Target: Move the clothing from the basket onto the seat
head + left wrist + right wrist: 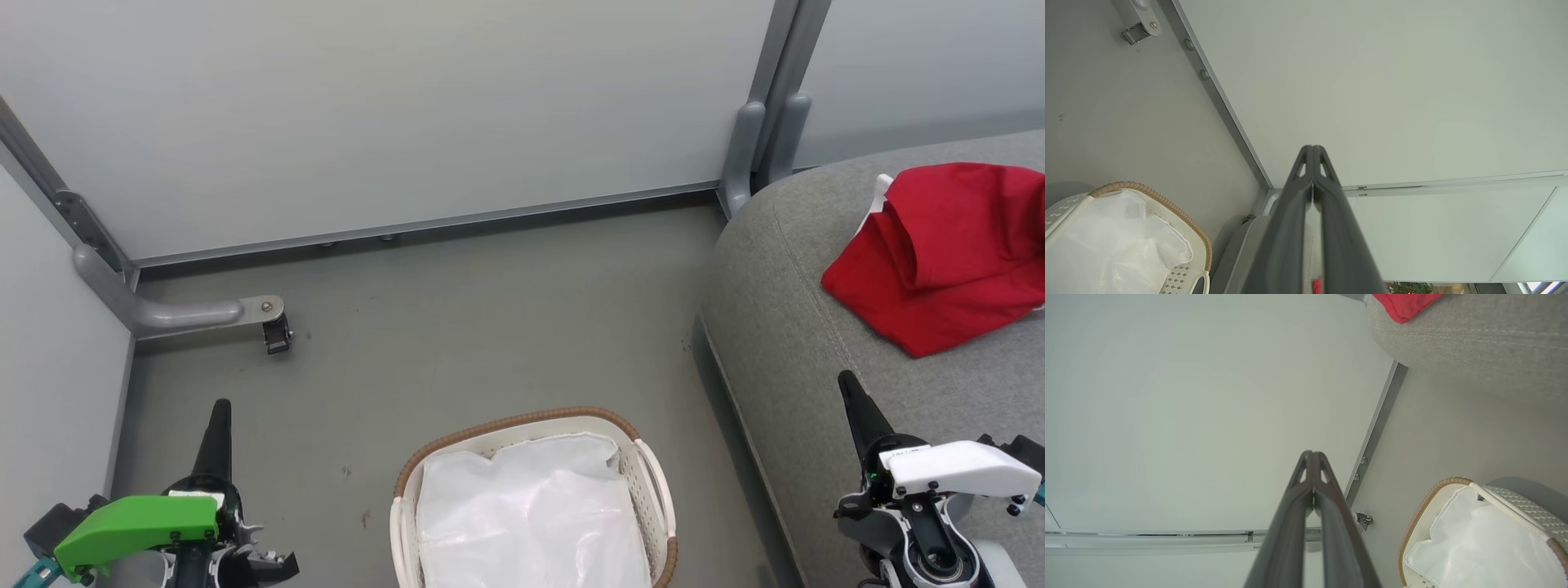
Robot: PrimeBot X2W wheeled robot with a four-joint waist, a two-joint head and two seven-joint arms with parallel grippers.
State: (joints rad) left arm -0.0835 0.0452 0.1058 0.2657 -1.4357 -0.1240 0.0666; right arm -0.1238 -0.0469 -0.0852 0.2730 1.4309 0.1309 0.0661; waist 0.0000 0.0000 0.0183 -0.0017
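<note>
Red clothing (939,253) heaped on the grey seat (784,327), white-lined basket (522,418) on the floor (490,327) between left gripper (219,415) and right gripper (851,390), both pressed together, pinching nothing.

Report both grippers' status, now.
Left gripper: closed, holding nothing.
Right gripper: closed, holding nothing.

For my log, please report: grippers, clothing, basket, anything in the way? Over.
Left gripper shut, empty. Right gripper shut, empty. Clothing lies on seat; basket shows white liner. No obstacle seen.
</note>
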